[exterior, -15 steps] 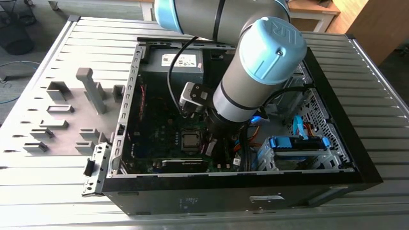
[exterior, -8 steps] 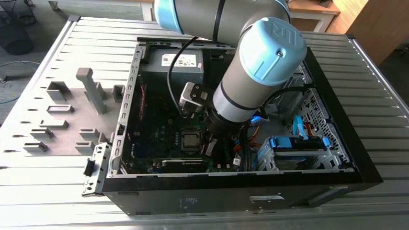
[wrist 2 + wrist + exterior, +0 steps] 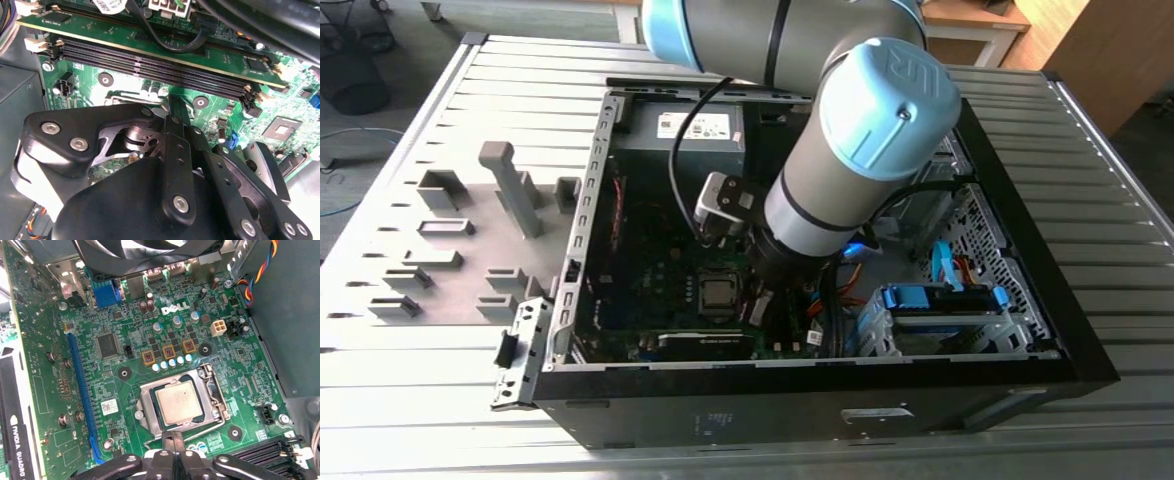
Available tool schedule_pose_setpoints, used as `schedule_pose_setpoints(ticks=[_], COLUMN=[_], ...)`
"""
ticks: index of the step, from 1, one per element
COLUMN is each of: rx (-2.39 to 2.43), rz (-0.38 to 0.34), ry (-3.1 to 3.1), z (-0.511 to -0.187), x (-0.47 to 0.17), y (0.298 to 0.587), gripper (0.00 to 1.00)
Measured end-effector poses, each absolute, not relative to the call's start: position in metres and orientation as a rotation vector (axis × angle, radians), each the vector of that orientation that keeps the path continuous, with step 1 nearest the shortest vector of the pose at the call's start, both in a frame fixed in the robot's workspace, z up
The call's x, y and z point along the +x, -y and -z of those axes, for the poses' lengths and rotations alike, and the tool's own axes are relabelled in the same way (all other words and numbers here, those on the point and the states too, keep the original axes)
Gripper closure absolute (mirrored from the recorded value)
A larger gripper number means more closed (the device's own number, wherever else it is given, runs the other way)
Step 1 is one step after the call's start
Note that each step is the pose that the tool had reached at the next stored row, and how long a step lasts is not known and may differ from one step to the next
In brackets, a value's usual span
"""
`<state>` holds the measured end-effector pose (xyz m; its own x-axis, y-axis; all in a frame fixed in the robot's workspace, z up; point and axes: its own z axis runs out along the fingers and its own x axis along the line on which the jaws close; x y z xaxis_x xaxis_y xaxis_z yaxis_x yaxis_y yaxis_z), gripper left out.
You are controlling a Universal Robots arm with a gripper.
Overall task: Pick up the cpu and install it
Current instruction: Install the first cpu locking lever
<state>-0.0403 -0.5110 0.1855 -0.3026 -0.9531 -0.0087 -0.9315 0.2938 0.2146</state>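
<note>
the cpu (image 3: 175, 401) sits flat in the socket frame (image 3: 212, 390) on the green motherboard (image 3: 100, 390) inside the open computer case (image 3: 600, 200), its silvery top square to the frame in the first wrist view. in the exterior view the same chip (image 3: 716, 292) shows just beside the arm's black wrist, low in the case. the gripper (image 3: 172, 112) hangs just over the socket's edge; its black linkages crowd both wrist views, the jaws are closed, and nothing shows between them. judged from that, the chip looks already placed and the work is at the seating end.

to do this step well, the chip should lie level with all four edges inside the frame and no corner riding up; any press should go straight down and lightly, since the pins beneath would bend under a skewed load. the frame's hinged side and its lever rod (image 3: 220, 390) run close along the chip, so the jaws have little room there. the memory slots (image 3: 150, 62) run near the socket and should not be knocked.

the case lies on its side on a ribbed grey metal tabletop (image 3: 427, 380). to the exterior view's left of the case stand matte grey holder blocks (image 3: 507, 190). a graphics card (image 3: 15, 425) lies along one edge of the board, a blue drive cage (image 3: 941, 300) sits at the exterior view's right inside the case. wooden furniture (image 3: 1107, 50) and floor show beyond the tabletop.
</note>
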Motion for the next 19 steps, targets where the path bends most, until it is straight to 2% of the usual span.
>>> schedule_pose_setpoints(ticks=[19], rx=[1.778], rz=[0.272], ry=[2.428], z=[-0.1904], x=[-0.0387], y=[0.5128], gripper=[0.89])
